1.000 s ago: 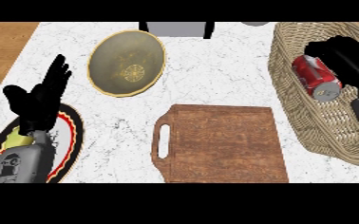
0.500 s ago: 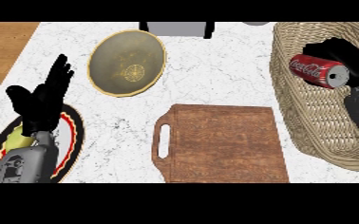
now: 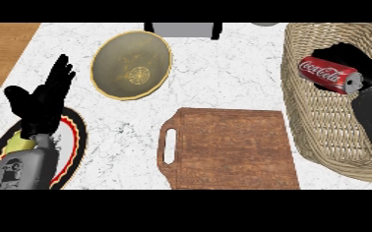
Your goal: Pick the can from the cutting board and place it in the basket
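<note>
The red cola can (image 3: 328,73) lies on its side inside the wicker basket (image 3: 312,128) at the right, silver end pointing right. My right hand (image 3: 362,112) shows as a black shape at the right edge, right behind the can and partly covered by it; it is open and holds nothing. The brown wooden cutting board (image 3: 232,150) lies at the lower middle with nothing on it, its handle slot at the left. My left hand (image 3: 42,101) rests open at the left edge, fingers up.
A yellow bowl (image 3: 132,65) stands at the upper left of the white marble counter (image 3: 218,78). A plate (image 3: 74,142) with a red and black rim lies under my left forearm. A grey box (image 3: 185,29) sits at the back edge.
My right hand has let go of the can and stayed close to it. The can has shifted slightly in the basket. The left hand has stayed put.
</note>
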